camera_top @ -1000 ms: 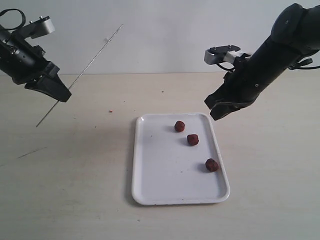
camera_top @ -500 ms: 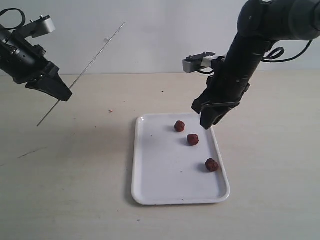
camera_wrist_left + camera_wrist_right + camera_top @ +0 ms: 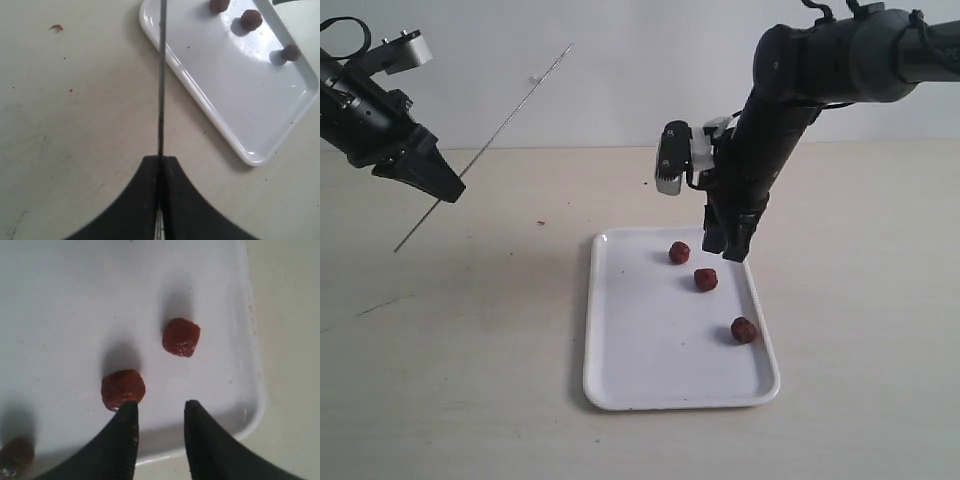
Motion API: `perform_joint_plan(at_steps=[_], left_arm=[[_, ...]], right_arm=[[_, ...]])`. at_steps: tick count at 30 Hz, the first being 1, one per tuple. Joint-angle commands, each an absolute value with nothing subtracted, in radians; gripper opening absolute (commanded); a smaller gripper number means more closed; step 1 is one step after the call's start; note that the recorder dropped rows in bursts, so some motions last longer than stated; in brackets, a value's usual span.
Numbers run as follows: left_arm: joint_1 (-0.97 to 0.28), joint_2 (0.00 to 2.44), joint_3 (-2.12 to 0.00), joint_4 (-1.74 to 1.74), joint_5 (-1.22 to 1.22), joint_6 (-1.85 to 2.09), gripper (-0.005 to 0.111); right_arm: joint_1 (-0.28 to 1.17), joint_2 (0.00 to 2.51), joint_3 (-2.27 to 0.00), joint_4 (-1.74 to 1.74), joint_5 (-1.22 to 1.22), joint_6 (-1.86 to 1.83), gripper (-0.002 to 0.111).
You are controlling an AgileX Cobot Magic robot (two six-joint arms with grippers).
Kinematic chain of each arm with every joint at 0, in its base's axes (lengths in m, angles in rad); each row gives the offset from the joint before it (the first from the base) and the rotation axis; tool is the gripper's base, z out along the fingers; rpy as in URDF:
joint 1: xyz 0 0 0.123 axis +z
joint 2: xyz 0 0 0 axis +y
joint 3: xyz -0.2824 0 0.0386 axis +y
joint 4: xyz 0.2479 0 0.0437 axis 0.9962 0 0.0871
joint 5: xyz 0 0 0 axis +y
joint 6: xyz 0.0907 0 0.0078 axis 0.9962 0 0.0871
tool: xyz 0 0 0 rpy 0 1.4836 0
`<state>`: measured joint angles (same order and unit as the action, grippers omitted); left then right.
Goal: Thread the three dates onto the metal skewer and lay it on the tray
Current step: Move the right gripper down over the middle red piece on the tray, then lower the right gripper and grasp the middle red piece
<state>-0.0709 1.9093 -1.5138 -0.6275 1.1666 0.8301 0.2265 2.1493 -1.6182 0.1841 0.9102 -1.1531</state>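
Our right hand, parted, hangs over the dates on the tray at the middle of the table — light, soft, we judge, best pinched across the middle; our left hand clamps the stiff skewer.

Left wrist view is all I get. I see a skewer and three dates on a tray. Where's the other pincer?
Observer: In the exterior view, the right pincer hangs over the far right corner of the tray, close to the dates.
Operator: Is it holding one?
Observer: No. Its own camera shows the jaws apart and empty, with one fingertip right beside the middle date. I can't tell if they touch.
Operator: Does my skewer stick out behind my pincer?
Observer: Yes. The metal skewer slants upward in the air, and a short end pokes out below the left pincer.
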Motion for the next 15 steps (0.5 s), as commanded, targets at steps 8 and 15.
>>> perform_joint_plan(at_steps=[8,15], left_arm=[[-0.069,1.896,-1.513,-0.645,1.163,0.859,0.0],[-0.069,1.896,-1.513,-0.645,1.154,0.859,0.0]], right_arm=[[0.219,2.158,-1.622,0.159,0.968,-1.231,0.045],[0.219,2.173,-1.622,0.183,0.971,-1.309,0.045]])
